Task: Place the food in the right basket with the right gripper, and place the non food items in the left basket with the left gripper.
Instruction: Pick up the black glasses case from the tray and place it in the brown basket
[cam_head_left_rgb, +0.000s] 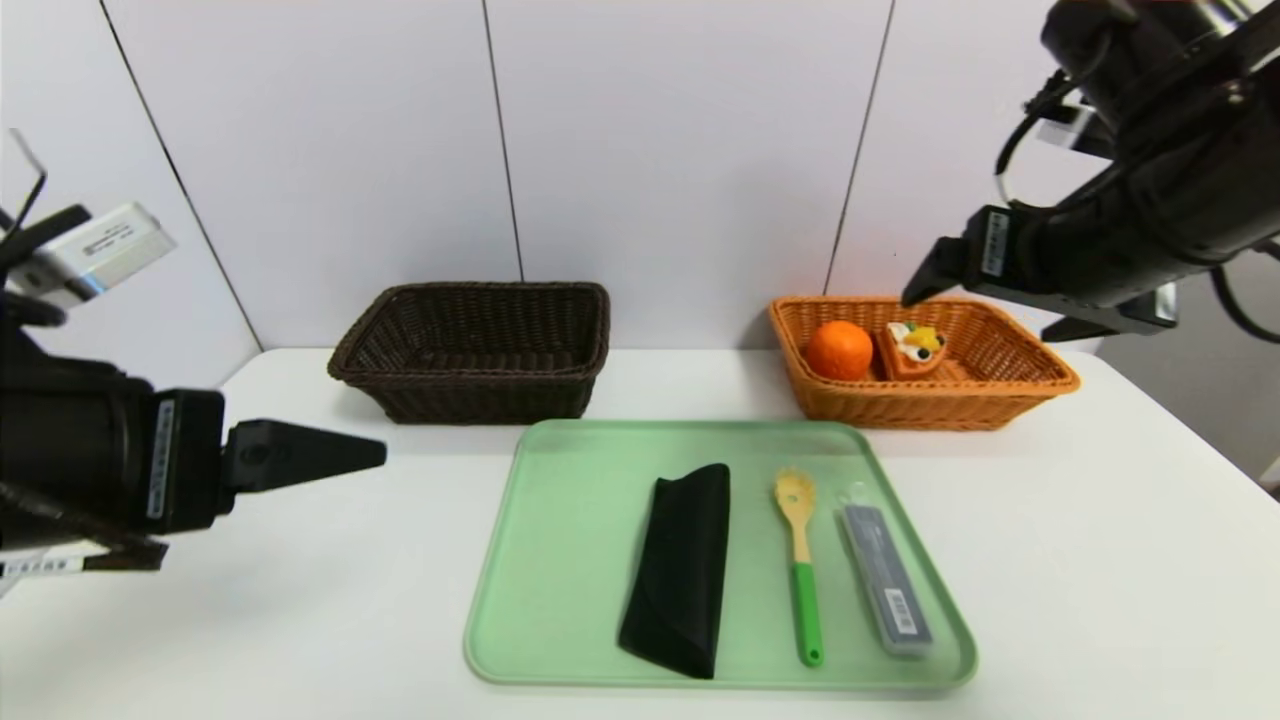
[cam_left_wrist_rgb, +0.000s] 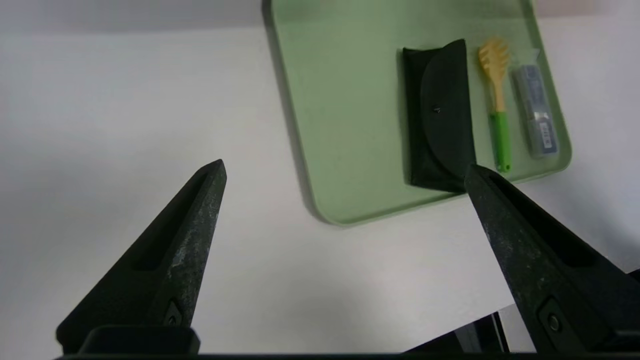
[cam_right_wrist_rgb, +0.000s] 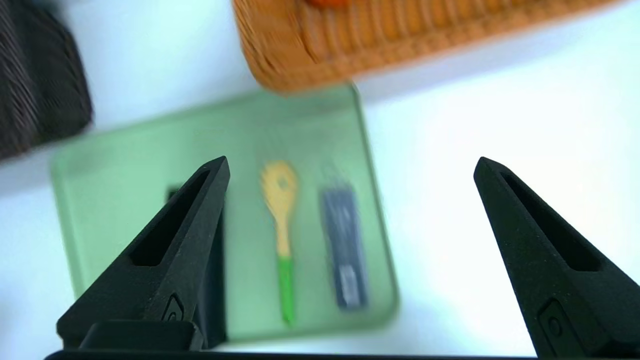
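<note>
Two foods, an orange (cam_head_left_rgb: 840, 350) and a cake slice (cam_head_left_rgb: 914, 349), sit in my orange basket (cam_head_left_rgb: 1040, 385); glasses case (cam_head_left_rgb: 680, 568), spatula (cam_head_left_rgb: 798, 560) and lead box (cam_head_left_rgb: 886, 580) remain on the tray (cam_head_left_rgb: 560, 600), dark basket (cam_head_left_rgb: 475, 350) empty, both the left claw (cam_left_wrist_rgb: 345, 172) and right claw (cam_right_wrist_rgb: 350, 165) gaping.

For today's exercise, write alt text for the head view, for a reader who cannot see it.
A green tray on a white table holds a black pouch, a green-handled wooden spoon and a grey case. Behind it stand an empty dark basket and an orange basket holding an orange and a cake slice. The left gripper and right gripper hover, empty.
</note>
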